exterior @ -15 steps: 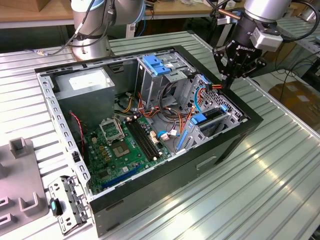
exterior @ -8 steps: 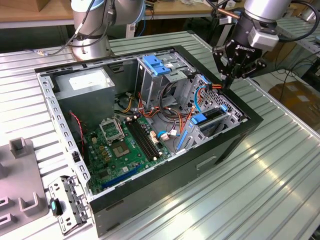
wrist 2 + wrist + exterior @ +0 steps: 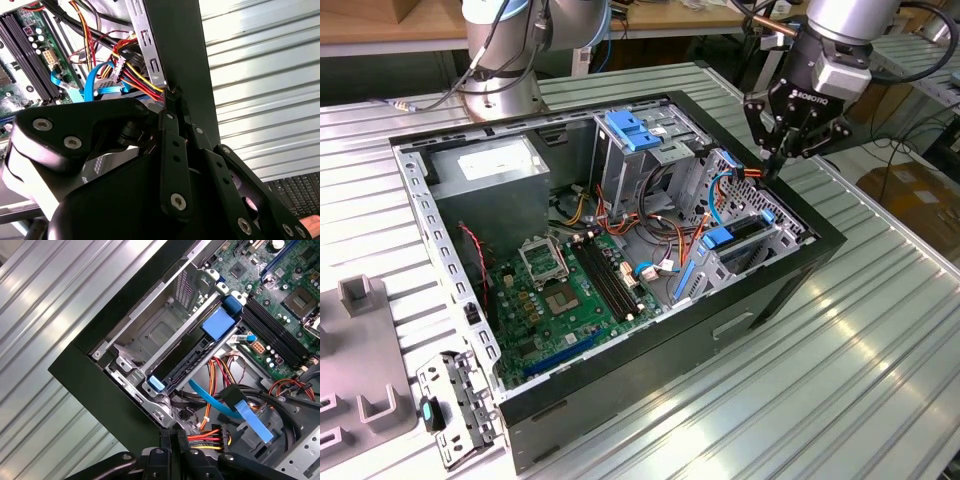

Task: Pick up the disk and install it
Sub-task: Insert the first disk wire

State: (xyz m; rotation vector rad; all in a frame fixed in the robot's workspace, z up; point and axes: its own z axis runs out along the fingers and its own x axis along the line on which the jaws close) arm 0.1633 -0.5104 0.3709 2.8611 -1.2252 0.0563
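The disk (image 3: 748,230) stands on edge inside the grey drive cage (image 3: 790,232) at the near right corner of the open computer case. Blue rails run along its sides. In the first wrist view the disk (image 3: 192,359) shows as a dark slab with blue tabs at both ends. My gripper (image 3: 772,170) hangs just above the case's right wall, behind the cage. Its black fingers nearly meet at the tip in both wrist views (image 3: 173,92) (image 3: 172,432), with cables between them. The tip sits by the bundle of red, yellow and orange cables (image 3: 205,437).
A motherboard (image 3: 570,285) fills the case floor. A grey power supply (image 3: 490,165) sits at the back left and a blue latch (image 3: 635,130) tops the rear cage. Grey fixtures (image 3: 360,340) and a metal bracket (image 3: 455,405) lie on the ribbed table. A keyboard (image 3: 300,192) and a hand (image 3: 312,225) are nearby.
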